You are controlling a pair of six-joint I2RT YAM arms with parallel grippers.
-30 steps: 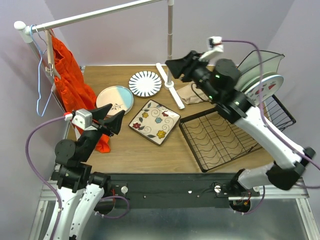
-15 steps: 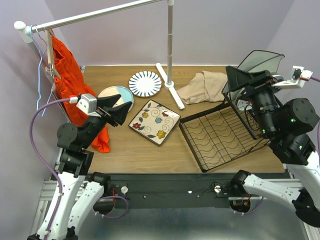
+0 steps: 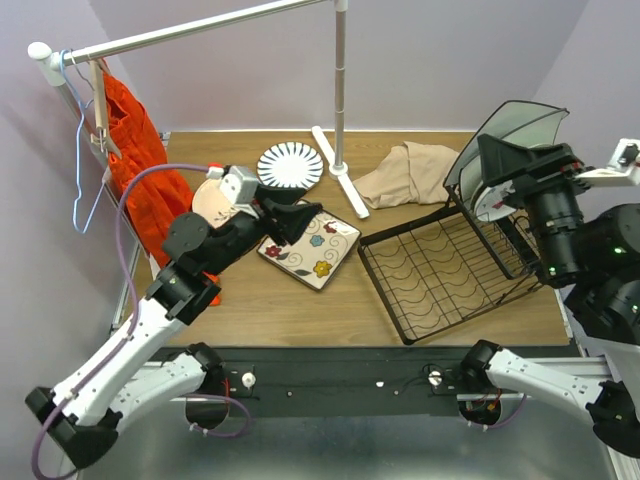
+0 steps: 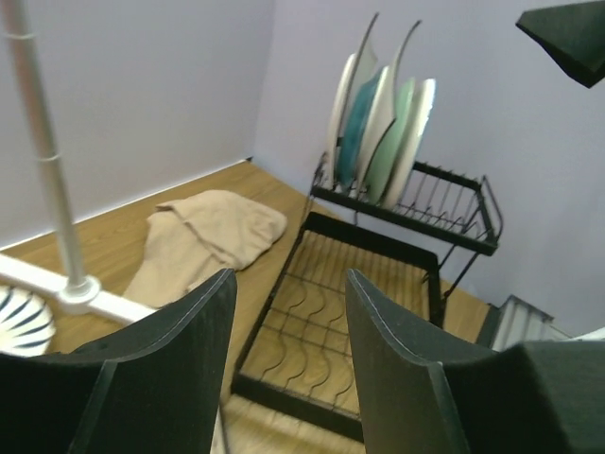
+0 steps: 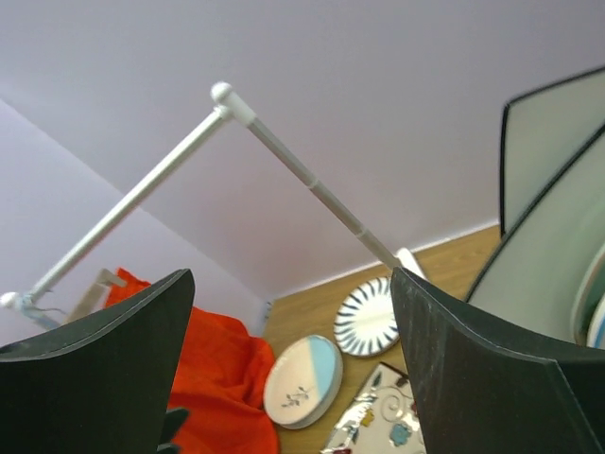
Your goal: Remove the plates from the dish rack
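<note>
So the rack (image 3: 430, 272) sits on the right half of the tabletop (image 3: 300, 310), flat wire tray toward the middle and the upright slotted bit at the far right. That's where the plates (image 4: 386, 123) still to come out are, standing on edge in a tight row: white ones, a teal one, a pale green one. Three more lie flat on the wood over to the left. There's a striped plate (image 3: 290, 167) at the back near the rail's foot, a square floral plate (image 3: 322, 248) just left of the tray, and a pink-and-blue plate (image 5: 302, 383) further left, mostly hidden under the left arm in the top view. The left fingers (image 3: 298, 217) hang over the floral plate's back-left corner, pointing across at the rack. In their wrist view they're parted with a clear gap and nothing in it. The right fingers (image 3: 510, 160) are up high right by the racked plates, spread very wide and empty, with their camera looking out past the rail (image 3: 340, 80) at the wall. Can't tell if they touch a plate. A beige cloth (image 3: 405, 172) is crumpled behind the tray, and a red garment (image 3: 140, 165) hangs off the rail's left end.
</note>
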